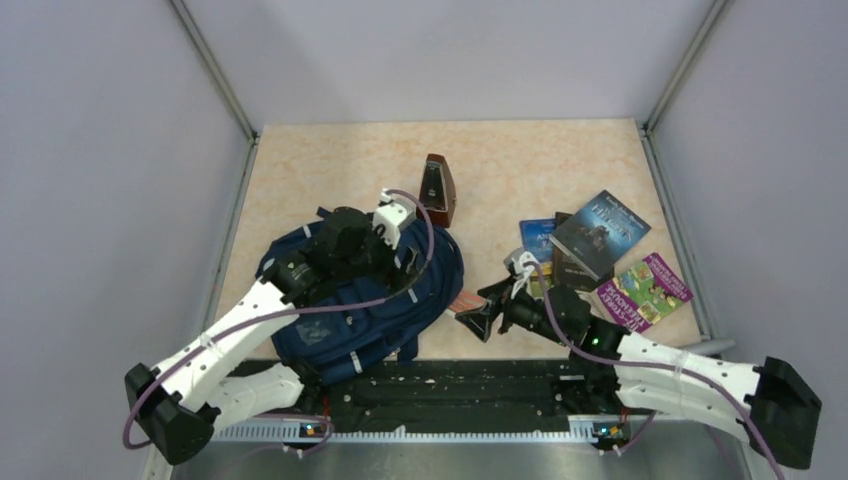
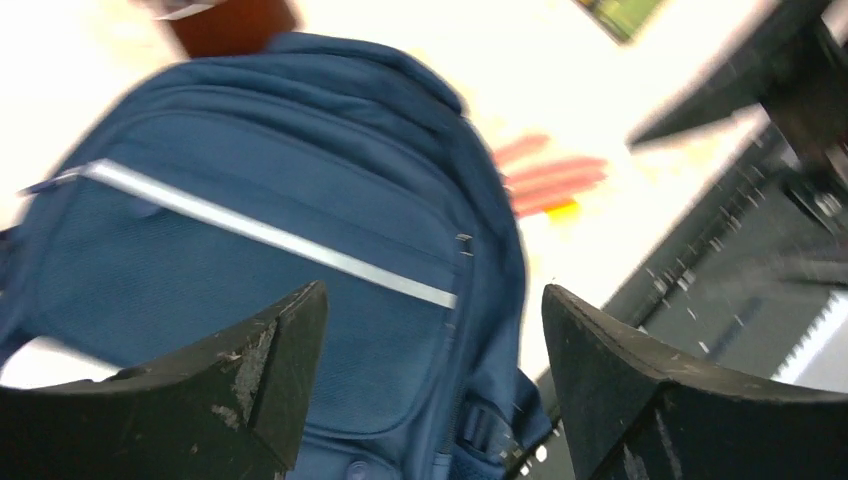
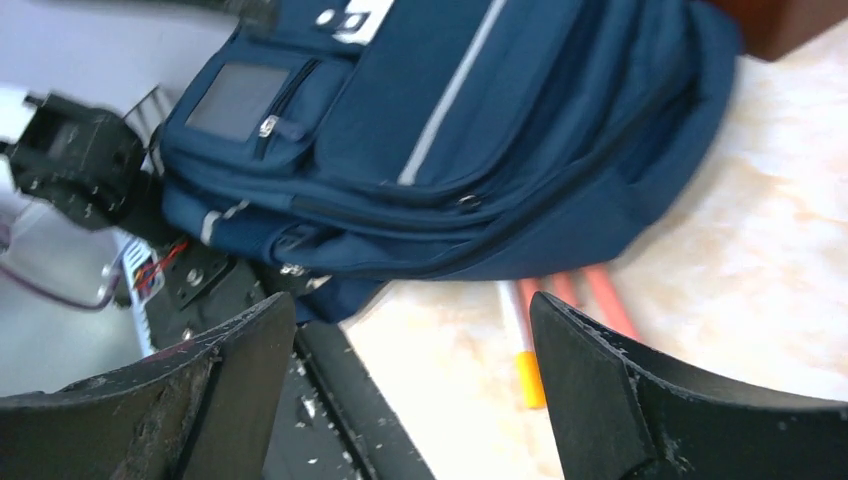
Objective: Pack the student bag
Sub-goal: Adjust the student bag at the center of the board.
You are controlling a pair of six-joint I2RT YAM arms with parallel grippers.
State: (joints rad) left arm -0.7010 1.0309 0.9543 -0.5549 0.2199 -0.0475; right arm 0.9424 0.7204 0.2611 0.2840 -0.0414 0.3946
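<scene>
Beneath left tool (image 2: pixel 432 295), student bag (image 2: pixel 300 170).

The beige table (image 1: pixel 330 165) carries the student bag (image 1: pixel 335 325), a metronome (image 1: pixel 437 188), books (image 1: pixel 600 232) and pens (image 3: pixel 523 345).

You had the student bag (image 1: pixel 322 340) lying at the near left of the table (image 1: pixel 330 170), with the metronome (image 1: pixel 437 190) standing just behind it. The pens (image 1: pixel 466 301) lay against the bag's right edge. Farther right, the books (image 1: pixel 598 233) overlapped one another. Your left gripper (image 2: pixel 430 370) hung over the bag, and your right gripper (image 1: pixel 478 318) was between the bag and the books.
</scene>
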